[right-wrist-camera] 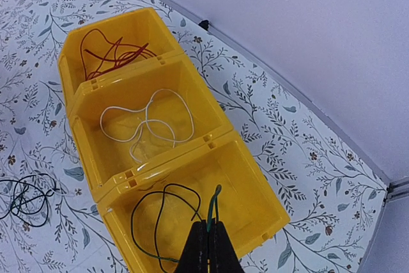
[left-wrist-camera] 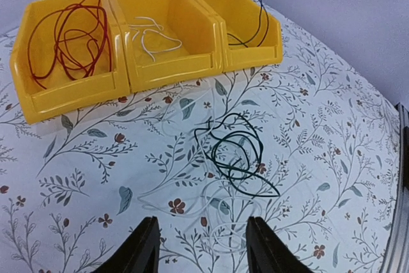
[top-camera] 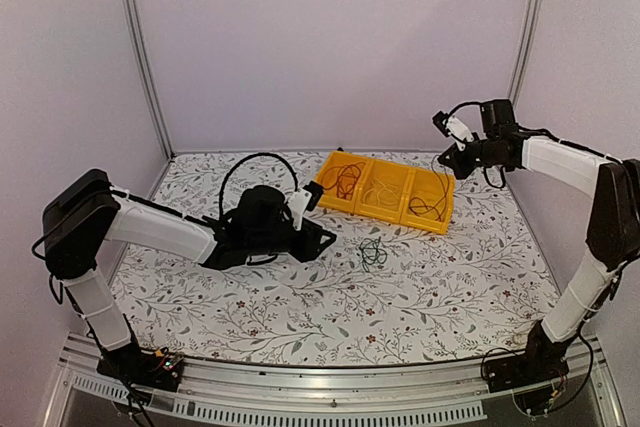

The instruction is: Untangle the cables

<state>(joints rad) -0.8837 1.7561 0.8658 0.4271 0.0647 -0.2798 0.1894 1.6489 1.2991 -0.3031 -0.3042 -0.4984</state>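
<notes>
- A row of three yellow bins (left-wrist-camera: 169,71) stands on the floral table (top-camera: 450,287).
- The red-brown cable (right-wrist-camera: 124,52) lies looped in the end bin nearest the left arm.
- The white cable (right-wrist-camera: 148,119) lies in the middle bin.
- The right gripper (right-wrist-camera: 208,228) hangs above the other end bin, its jaws pinched together on a dark cable (right-wrist-camera: 214,206) that drops into that bin and coils on its floor.
- A dark green cable (left-wrist-camera: 233,161) lies in a loose tangle on the table, in front of the bins and apart from them.
- The left gripper (left-wrist-camera: 208,250) is to the left of that tangle, jaws apart and holding nothing.
</notes>
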